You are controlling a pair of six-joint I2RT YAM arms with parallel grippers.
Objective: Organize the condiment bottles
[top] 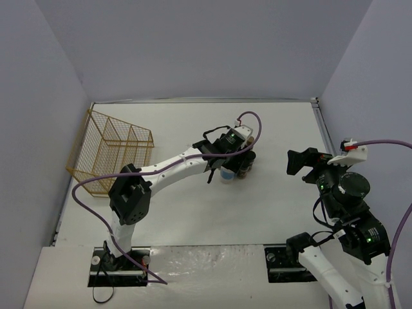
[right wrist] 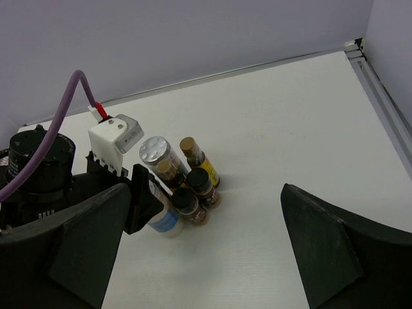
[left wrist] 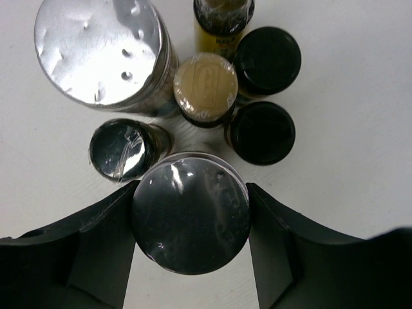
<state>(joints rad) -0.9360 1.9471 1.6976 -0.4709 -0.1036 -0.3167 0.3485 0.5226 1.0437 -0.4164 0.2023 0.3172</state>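
The condiment bottles [top: 240,168] stand in a tight cluster at mid-table. Seen from the left wrist, my left gripper [left wrist: 191,188] is shut on a wide dark-capped bottle [left wrist: 190,219], one finger against each side of its cap. Behind it stand a silver-capped bottle [left wrist: 100,51], a tan-capped bottle [left wrist: 205,87], two black-capped jars [left wrist: 267,59] [left wrist: 261,132], a plastic-wrapped dark cap [left wrist: 122,148] and a slim yellow bottle [left wrist: 222,26]. The right wrist view shows the held bottle's white body and blue label [right wrist: 164,219]. My right gripper [right wrist: 206,244] hangs open and empty, right of the cluster.
A gold wire rack [top: 109,151] lies at the table's left side, tilted toward the wall. Walls close off the back and both sides. A metal rail [top: 325,135] runs along the right edge. The left arm [top: 174,168] stretches from its base to the cluster.
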